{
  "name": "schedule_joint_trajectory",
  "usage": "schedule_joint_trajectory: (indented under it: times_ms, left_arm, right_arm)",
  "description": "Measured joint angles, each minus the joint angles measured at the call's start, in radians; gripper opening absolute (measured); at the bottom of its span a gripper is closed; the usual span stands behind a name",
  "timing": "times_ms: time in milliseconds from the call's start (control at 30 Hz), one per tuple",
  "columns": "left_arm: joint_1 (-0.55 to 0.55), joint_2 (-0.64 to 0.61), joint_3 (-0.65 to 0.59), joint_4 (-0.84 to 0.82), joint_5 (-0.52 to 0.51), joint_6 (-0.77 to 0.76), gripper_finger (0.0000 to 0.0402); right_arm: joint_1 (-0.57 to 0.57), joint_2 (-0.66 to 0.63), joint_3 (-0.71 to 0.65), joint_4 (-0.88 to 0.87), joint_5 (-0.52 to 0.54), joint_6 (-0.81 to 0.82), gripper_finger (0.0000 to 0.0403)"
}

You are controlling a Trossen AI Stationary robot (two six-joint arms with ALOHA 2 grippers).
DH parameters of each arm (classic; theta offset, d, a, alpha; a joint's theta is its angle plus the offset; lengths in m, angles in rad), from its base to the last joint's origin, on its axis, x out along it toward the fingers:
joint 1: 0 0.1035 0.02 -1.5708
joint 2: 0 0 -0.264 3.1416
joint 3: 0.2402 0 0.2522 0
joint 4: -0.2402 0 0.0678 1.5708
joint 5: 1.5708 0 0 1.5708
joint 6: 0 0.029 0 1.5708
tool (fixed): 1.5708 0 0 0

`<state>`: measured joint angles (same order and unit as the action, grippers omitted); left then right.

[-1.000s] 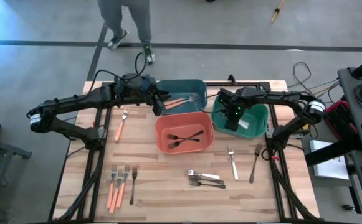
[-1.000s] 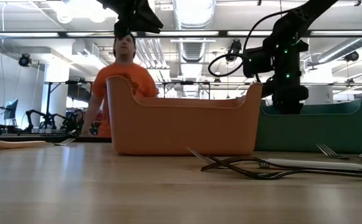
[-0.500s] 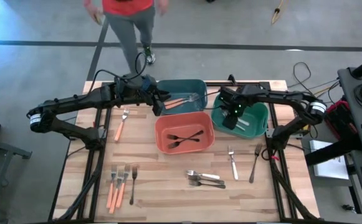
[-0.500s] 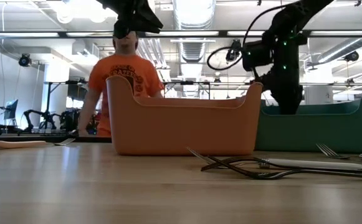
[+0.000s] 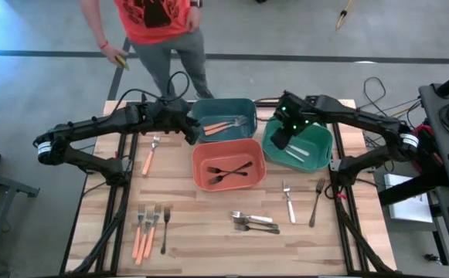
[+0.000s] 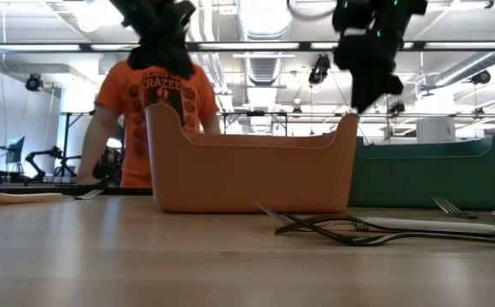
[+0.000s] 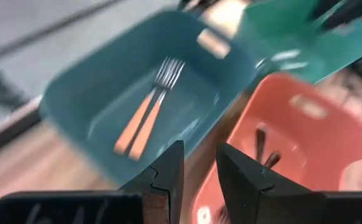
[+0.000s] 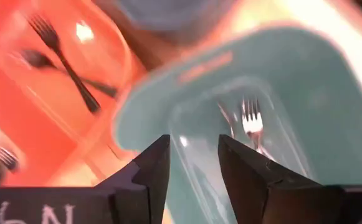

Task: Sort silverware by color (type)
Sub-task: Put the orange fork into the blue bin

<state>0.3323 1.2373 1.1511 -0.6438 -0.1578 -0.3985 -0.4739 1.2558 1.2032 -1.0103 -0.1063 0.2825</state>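
Three bins stand at the table's far middle. The teal bin holds two orange-handled forks. Black forks lie in the orange-red bin, and a silver fork in the green bin. My left gripper hovers open over the teal bin's near left corner, nothing between its fingers. Above the green bin's left part, my right gripper also stands open with nothing in it. More silverware lies on the table: orange-handled forks, silver pieces and a lone orange-handled fork.
A silver utensil and a dark fork lie near the right edge, and a black fork lies beside the orange-handled ones. A person in an orange shirt stands just beyond the table's far edge.
My right gripper has risen out of the green bin and turned at the wrist, and it now hangs well above the rim. My left gripper has tipped downward and sunk a little over the teal bin. The person has walked up to the far edge.
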Motion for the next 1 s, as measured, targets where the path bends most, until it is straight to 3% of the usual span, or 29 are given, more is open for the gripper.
schedule_joint_trajectory:
  times_ms: [233,433,733,867,1000]
  left_arm:
    - [0.025,0.006,0.000,-0.334,0.009,-0.201,0.0076]
    - [0.006,0.030,0.000,-0.545,0.064,-0.351,0.0076]
    - [-0.213,0.024,-0.001,-0.589,0.194,-0.508,0.0076]
    - [-0.324,0.024,-0.002,-0.596,0.211,-0.636,0.0076]
    - [-0.405,0.024,-0.002,-0.596,0.298,-0.789,0.0076]
  right_arm:
    - [0.043,-0.101,0.004,0.207,0.015,0.090,0.0125]
    - [0.090,-0.137,0.004,0.341,0.119,0.113,0.0125]
    - [0.123,-0.128,0.003,0.356,0.136,0.090,0.0125]
    - [0.130,-0.126,0.003,0.358,0.135,0.041,0.0125]
    - [0.129,-0.138,0.002,0.356,0.133,-0.003,0.0125]
